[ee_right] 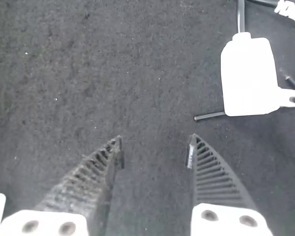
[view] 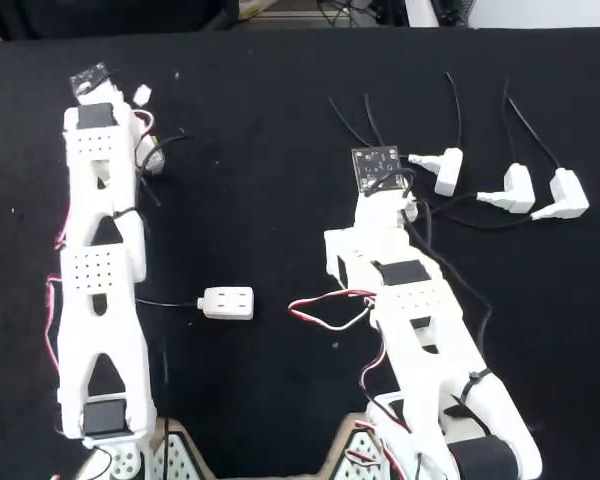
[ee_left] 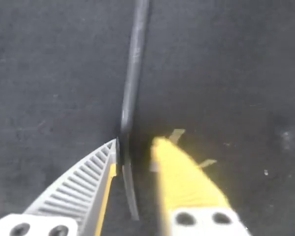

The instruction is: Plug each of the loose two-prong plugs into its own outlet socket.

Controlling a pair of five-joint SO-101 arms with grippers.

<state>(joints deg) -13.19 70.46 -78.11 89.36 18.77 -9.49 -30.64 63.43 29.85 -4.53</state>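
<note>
A white outlet strip (view: 226, 302) lies on the black cloth between the arms, its thin black cord running toward the left arm. Three white outlet sockets (view: 446, 170) (view: 514, 189) (view: 569, 195) lie at the right, each with a plug in it and a black lead. My left gripper (ee_left: 135, 143) is at the far left of the table, its fingers closing around a black cable (ee_left: 132, 88) that rests against the grey finger (ee_left: 96, 179). My right gripper (ee_right: 155, 145) hangs open over bare cloth, with the nearest socket (ee_right: 249, 76) just beyond its fingertip and to one side.
The black cloth (view: 260, 150) covers the whole table. Red and white wires (view: 325, 305) loop out from the right arm near the outlet strip. The plugs' black leads (view: 460, 215) cross beside the right arm's wrist.
</note>
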